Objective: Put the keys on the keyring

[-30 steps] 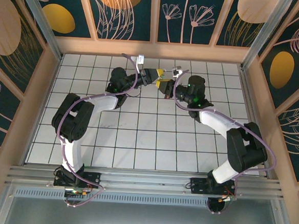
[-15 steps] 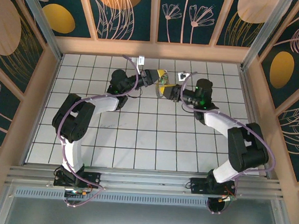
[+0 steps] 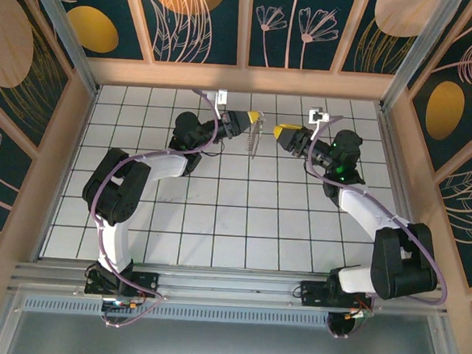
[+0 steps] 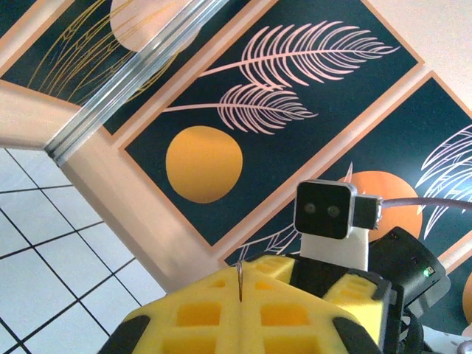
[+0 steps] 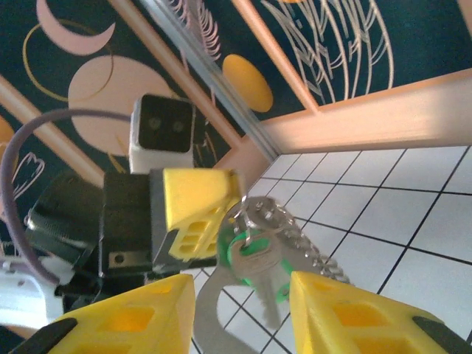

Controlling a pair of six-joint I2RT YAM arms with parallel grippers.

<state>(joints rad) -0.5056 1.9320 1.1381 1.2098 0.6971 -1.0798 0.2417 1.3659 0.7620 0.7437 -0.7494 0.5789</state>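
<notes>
Left to right. The left fingers [image 3: 254, 116] are pressed together on the keyring [image 3: 255, 138], which hangs from them above the tiled surface [image 3: 217, 216], over its far middle. We see the keyring as a thin pale grey loop with a bunch of keys gathered at its top. To the right, and apart from it, the right fingers [image 3: 286, 133] stand spread with nothing between them.

From above, the bunch reads as a pale sliver. In the left wrist view we see the yellow pads [image 4: 199, 313] closed flat against each other. A fine wire [image 4: 240, 279] rises from the seam, and the other arm's camera box [image 4: 328, 210] faces us. The right wrist view resolves the detail. It shows one green-headed key [image 5: 254, 258] with a short metal blade, a coiled metal chain running down beside it, and the keyring's grey band curving below.

Count: two pairs of fingers, one keyring, one green-headed key.
</notes>
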